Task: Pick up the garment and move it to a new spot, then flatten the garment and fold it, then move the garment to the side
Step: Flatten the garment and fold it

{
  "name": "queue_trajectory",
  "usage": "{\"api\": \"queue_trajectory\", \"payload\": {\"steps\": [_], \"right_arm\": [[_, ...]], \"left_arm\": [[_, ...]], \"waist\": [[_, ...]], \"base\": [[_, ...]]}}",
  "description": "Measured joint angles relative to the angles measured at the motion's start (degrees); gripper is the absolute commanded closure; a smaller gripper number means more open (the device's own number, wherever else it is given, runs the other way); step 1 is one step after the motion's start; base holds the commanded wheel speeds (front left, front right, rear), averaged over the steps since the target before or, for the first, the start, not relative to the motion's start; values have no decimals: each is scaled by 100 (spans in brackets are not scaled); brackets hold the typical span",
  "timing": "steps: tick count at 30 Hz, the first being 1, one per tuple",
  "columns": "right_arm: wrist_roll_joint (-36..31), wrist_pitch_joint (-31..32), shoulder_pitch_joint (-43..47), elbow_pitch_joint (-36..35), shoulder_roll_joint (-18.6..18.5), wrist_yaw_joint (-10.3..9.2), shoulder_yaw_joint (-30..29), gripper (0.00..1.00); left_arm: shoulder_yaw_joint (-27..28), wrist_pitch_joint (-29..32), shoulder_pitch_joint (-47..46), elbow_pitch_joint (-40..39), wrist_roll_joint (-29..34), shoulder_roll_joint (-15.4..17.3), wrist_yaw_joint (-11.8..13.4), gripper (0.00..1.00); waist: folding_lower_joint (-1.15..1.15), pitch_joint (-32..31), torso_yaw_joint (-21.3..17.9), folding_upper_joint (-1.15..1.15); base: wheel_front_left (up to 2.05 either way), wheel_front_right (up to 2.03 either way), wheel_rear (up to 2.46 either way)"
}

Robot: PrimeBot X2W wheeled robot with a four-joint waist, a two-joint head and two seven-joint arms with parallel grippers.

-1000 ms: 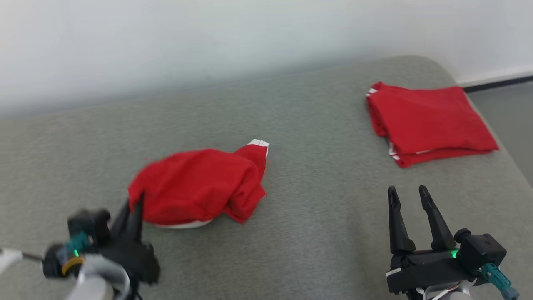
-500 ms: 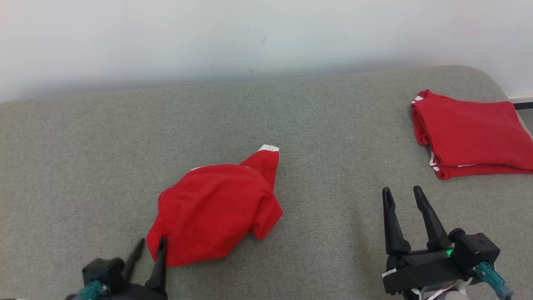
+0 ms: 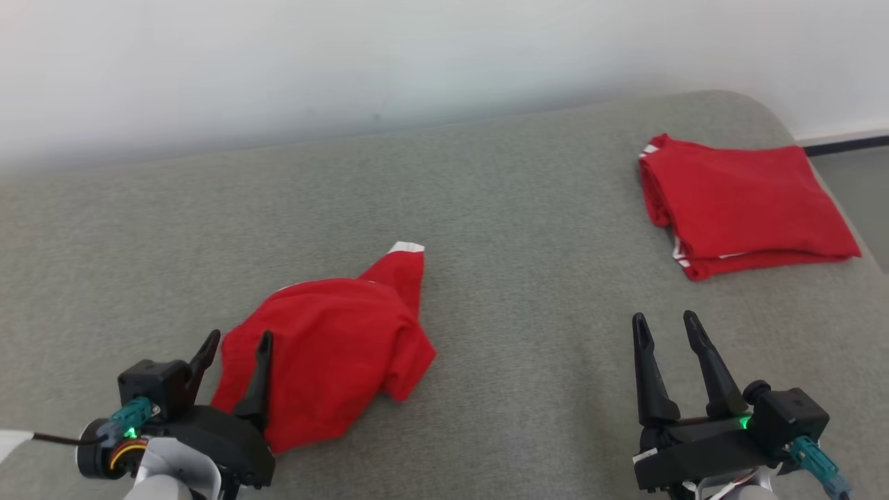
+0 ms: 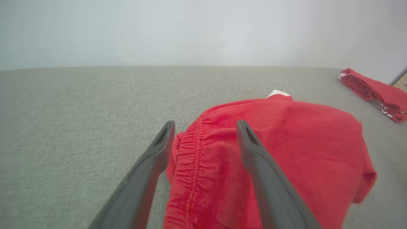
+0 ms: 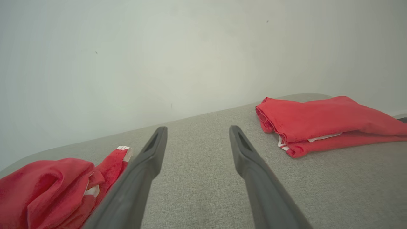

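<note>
A crumpled red garment (image 3: 333, 351) with white trim lies in a heap on the grey surface at the lower left of the head view. My left gripper (image 3: 238, 340) stands open at its near left edge, fingers spread over the elastic waistband (image 4: 187, 152) and holding nothing. The same garment (image 5: 47, 187) shows at the lower left of the right wrist view. My right gripper (image 3: 663, 323) hovers open and empty over bare grey fabric at the lower right, well apart from the heap.
A second red garment (image 3: 743, 201), neatly folded, rests at the far right near the rounded corner of the grey padded surface (image 3: 528, 229). A pale wall (image 3: 417, 55) runs behind. Floor (image 3: 858, 180) shows past the right edge.
My left gripper has opened and let go of the garment's edge, and the heap has settled on the surface. The head camera has shifted. My right gripper stays open.
</note>
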Motion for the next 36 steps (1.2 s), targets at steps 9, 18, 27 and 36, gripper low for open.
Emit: {"api": "queue_trajectory", "payload": {"steps": [9, 18, 27, 36], "right_arm": [[-1, 1, -19, 25, -1, 0, -99, 0], [-40, 0, 35, 48, 3, 0, -55, 0], [-88, 0, 180, 47, 0, 0, -124, 0], [-63, 0, 386, -5, 3, 1, -159, 0]], "left_arm": [[-146, 68, -172, 909, -45, -185, -132, 0], [-202, -272, -193, 1413, -79, -349, -266, 100], [-331, -659, -508, 975, 265, -416, -221, 100], [-678, -424, 480, -476, 397, -335, 190, 100]], "waist": [[0, 94, -332, 0], [0, -83, -245, 0], [0, -286, 46, 0], [0, -465, 399, 0]], "base": [[0, 0, 0], [0, 0, 0], [0, 0, 0], [0, 0, 0]]}}
